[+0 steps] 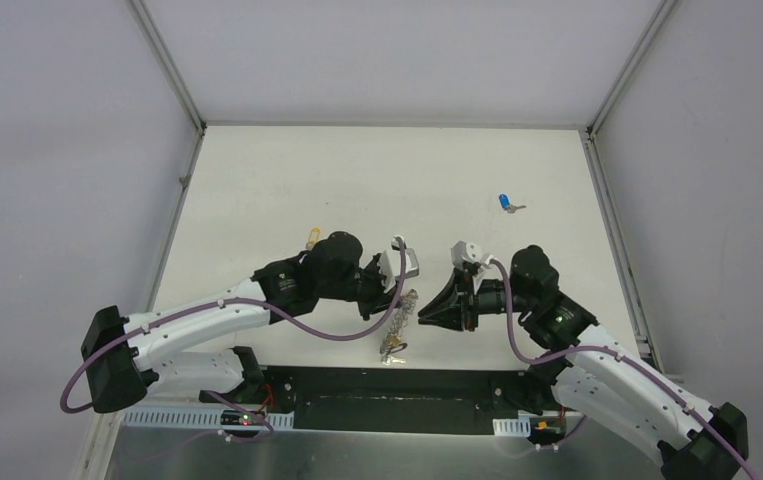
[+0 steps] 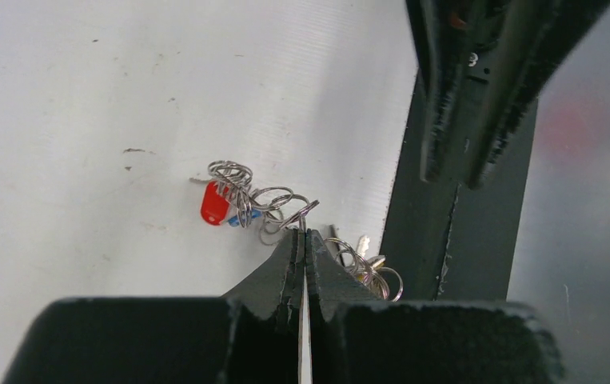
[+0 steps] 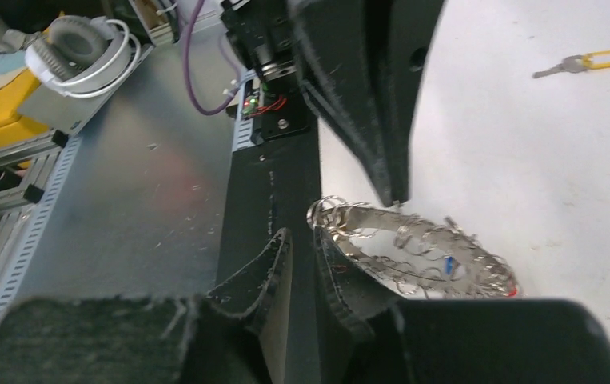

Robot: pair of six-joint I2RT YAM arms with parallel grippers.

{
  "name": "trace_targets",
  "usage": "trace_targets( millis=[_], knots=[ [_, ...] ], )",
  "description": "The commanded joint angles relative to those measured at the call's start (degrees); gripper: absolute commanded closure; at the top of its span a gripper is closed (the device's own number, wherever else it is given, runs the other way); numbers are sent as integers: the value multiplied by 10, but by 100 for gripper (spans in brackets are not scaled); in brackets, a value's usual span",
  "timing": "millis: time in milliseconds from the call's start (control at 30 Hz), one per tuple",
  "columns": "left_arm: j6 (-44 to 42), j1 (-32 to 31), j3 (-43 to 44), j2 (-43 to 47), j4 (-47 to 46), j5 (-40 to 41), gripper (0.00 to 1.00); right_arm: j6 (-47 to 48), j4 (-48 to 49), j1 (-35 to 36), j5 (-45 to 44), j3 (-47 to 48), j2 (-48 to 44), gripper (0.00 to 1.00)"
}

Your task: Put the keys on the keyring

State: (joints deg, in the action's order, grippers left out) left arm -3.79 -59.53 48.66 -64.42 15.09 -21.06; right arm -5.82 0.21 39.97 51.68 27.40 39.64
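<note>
The keyring point(image 1: 398, 318) is a floppy grey coil ring near the table's front edge, between the two grippers. My left gripper point(image 1: 394, 300) is shut on a wire of it; in the left wrist view the closed fingertips point(image 2: 301, 234) pinch a loop, with coils point(image 2: 245, 194) to either side. A red key head point(image 2: 214, 204) and a small blue one sit among the coils. My right gripper point(image 1: 435, 312) is just right of the ring, its jaws a little apart and empty point(image 3: 301, 258), beside the keyring point(image 3: 413, 248). A blue key point(image 1: 505, 203) and a yellow key point(image 1: 312, 238) lie loose.
The yellow key also shows far off in the right wrist view point(image 3: 597, 59). A black base strip point(image 1: 397, 385) runs along the front edge, right below the ring. The left gripper's finger point(image 3: 365, 96) hangs over the ring. Grey walls enclose the white table point(image 1: 357, 170).
</note>
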Motion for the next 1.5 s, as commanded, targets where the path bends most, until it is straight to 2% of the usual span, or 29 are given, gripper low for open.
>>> trace_targets(
  millis=[0,200,300,533,733,1100,1200,1367,1467],
  knots=[
    [-7,5,-8,41,-37,54,100,29,17,48,-7,-2,5,83],
    [0,5,-14,41,-38,53,100,55,6,104,-45,-3,52,83],
    [0,5,-16,40,-42,50,100,85,3,128,-101,-1,78,82],
    [-3,5,-17,42,-47,33,100,100,20,145,-224,14,127,60],
    [-7,5,-17,40,-49,14,100,113,31,145,-272,18,126,55],
    [-11,5,-18,38,-56,11,100,104,76,145,-209,-1,90,58],
    [-13,4,-18,39,-57,5,100,98,84,145,-219,-4,83,58],
    [-16,5,-17,41,-58,-1,100,87,80,145,-267,-6,78,50],
    [-18,5,-18,43,-59,-4,100,85,75,146,-282,-5,80,48]
  ],
)
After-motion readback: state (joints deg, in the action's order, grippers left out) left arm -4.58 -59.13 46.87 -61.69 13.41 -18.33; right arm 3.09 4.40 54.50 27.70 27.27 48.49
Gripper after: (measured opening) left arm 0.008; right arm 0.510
